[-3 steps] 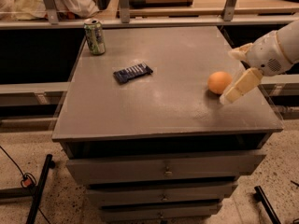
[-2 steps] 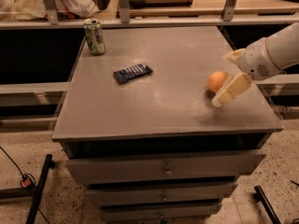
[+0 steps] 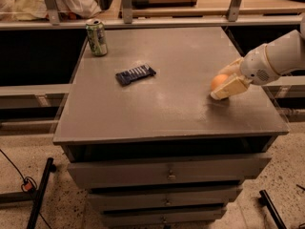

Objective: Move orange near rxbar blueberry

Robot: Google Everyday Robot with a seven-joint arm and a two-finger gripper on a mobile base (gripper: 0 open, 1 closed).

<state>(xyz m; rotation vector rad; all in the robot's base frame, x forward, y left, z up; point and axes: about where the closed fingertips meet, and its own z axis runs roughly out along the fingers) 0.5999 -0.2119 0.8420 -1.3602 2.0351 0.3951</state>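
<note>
Reaching in from the right, the pale arm [image 3: 281, 56] sets the gripper [image 3: 221, 85] low over the grey table [image 3: 167, 109] near its right edge, jaws spread, one in front of the orange [image 3: 218, 80] and one behind it. The orange sits on the tabletop between them. The rxbar [image 3: 136, 74] lies flat well to the left, toward the middle, and a can [image 3: 96, 37] stands upright at the far left corner.

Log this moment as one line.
end effector: at orange, right side | rxbar blueberry: left of centre | move: not yet done
</note>
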